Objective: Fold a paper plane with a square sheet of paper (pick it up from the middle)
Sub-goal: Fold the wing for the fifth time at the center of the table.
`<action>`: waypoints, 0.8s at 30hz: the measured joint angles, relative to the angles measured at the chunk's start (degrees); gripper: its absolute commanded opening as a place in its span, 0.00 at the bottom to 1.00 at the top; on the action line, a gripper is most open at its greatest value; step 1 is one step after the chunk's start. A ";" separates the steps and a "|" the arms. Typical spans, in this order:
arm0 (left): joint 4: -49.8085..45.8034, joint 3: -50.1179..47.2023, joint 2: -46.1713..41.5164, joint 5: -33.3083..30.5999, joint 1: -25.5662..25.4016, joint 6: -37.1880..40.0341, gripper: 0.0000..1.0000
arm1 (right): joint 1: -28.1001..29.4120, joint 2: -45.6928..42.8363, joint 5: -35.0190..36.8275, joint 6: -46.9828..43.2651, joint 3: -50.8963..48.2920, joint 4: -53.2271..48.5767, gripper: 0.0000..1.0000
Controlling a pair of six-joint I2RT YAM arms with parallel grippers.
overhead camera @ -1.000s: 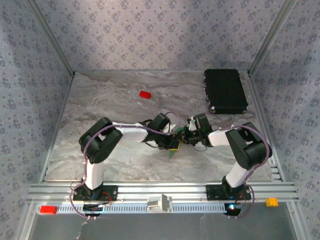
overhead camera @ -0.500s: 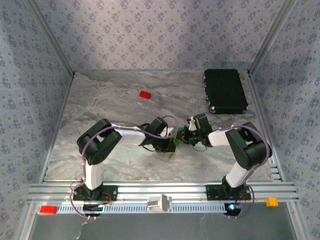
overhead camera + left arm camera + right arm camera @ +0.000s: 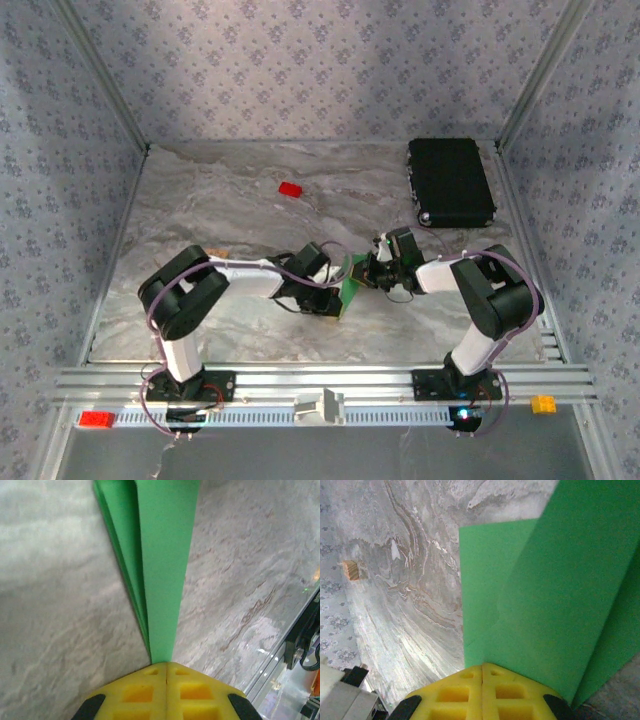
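Left wrist view shows the left gripper [image 3: 166, 677] clenched on the green paper [image 3: 167, 575]. Its two yellow pads meet with no gap. The paper comes out between them as a narrow strip of several folded layers, with straight long edges running to the top edge of the frame.

In the right wrist view the right gripper [image 3: 481, 680] is pressed shut on the same paper [image 3: 560, 605]. There the paper spreads wide toward the upper right, with one square corner at the upper centre.

In the top view both grippers meet just below the centre of the frame, the left gripper [image 3: 335, 297] and the right gripper [image 3: 368, 278] with the paper [image 3: 351, 291] between them. Whether its lower corner touches the table, I cannot tell.

Bare grey marble table [image 3: 200, 200] stretches to the left and upward. A small red block [image 3: 290, 188] lies well apart at the upper centre-left. A black case [image 3: 450, 180] lies at the upper right, near the right arm. Patterned walls [image 3: 300, 70] close three sides, and an aluminium rail [image 3: 320, 380] with the arm bases closes the bottom edge.
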 measured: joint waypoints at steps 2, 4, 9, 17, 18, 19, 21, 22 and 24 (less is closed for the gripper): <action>-1.64 -0.52 -0.72 -0.24 -0.26 0.48 0.00 | 0.02 0.00 0.00 0.00 0.00 0.00 0.07; -2.43 -0.74 -1.22 -0.61 -0.61 0.87 0.00 | 0.07 0.00 0.13 0.00 0.00 0.02 0.07; -4.28 -1.53 -2.84 -1.62 -1.53 1.03 0.00 | 0.17 -0.07 0.26 0.04 0.00 0.00 0.07; -2.97 -2.56 -9.90 -2.25 -0.74 -0.76 0.00 | 0.26 -0.11 0.55 0.22 0.00 0.00 0.07; -1.92 -2.32 -9.79 -2.12 -0.26 -1.33 0.00 | 0.28 -0.11 0.57 0.22 0.00 0.00 0.07; -1.20 -1.95 -9.35 -1.99 0.33 -1.75 0.00 | 0.28 -0.11 0.57 0.22 0.00 0.00 0.07; -0.37 -0.46 -7.72 -1.79 1.18 -2.56 0.00 | 0.28 -0.11 0.57 0.24 0.00 -0.02 0.07; -0.11 0.79 -6.51 -1.77 1.60 -2.97 0.00 | 0.28 -0.11 0.59 0.24 0.00 0.00 0.07; 0.92 3.23 -4.02 -1.86 2.08 -3.39 0.00 | 0.33 -0.13 0.61 0.24 0.00 0.00 0.07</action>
